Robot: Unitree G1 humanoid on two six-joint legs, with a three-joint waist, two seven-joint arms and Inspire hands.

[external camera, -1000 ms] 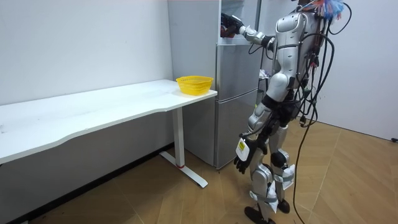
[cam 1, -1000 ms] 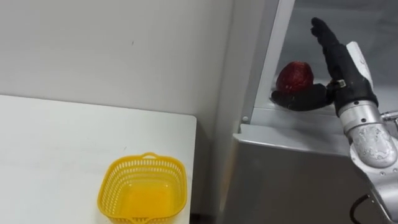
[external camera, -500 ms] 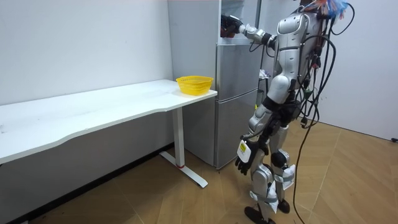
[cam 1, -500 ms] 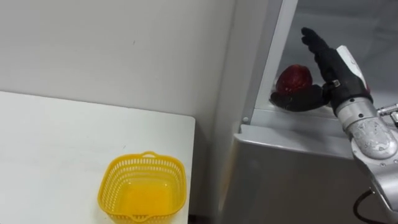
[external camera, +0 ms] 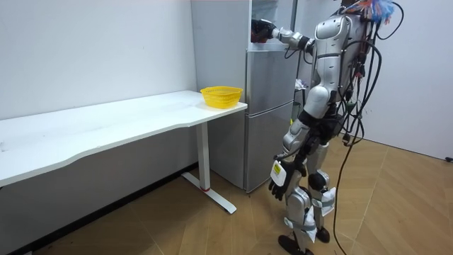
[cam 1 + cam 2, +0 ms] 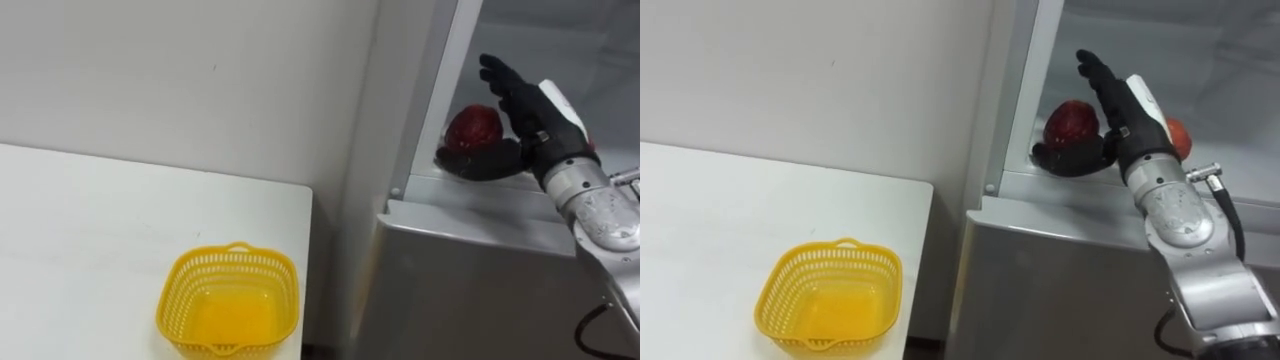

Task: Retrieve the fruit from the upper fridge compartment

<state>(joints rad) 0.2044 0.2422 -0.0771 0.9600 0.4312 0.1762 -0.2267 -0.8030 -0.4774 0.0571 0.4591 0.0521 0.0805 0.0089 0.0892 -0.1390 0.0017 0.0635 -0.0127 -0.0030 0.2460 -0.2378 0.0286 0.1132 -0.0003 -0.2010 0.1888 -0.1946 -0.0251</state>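
Currently, right hand (image 6: 532, 122) in upper fridge compartment (image 6: 470, 190), fingers straight beside red fruit (image 6: 472, 127), thumb low before it, unclenched, left hand (image 5: 277, 183) hanging by thigh, state cannot tell.

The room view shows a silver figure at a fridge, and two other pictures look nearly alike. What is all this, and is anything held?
That figure is a humanoid robot standing on two legs before a grey fridge. The room view comes from a camera off in the room; the two alike pictures come from twin cameras in its head. Its right hand reaches into the open upper compartment, fingers straight beside a dark red fruit, thumb low in front of it: nothing is gripped yet. An orange-red fruit lies behind the hand. The left hand hangs by its thigh. On the white table beside the fridge stands an empty yellow basket.
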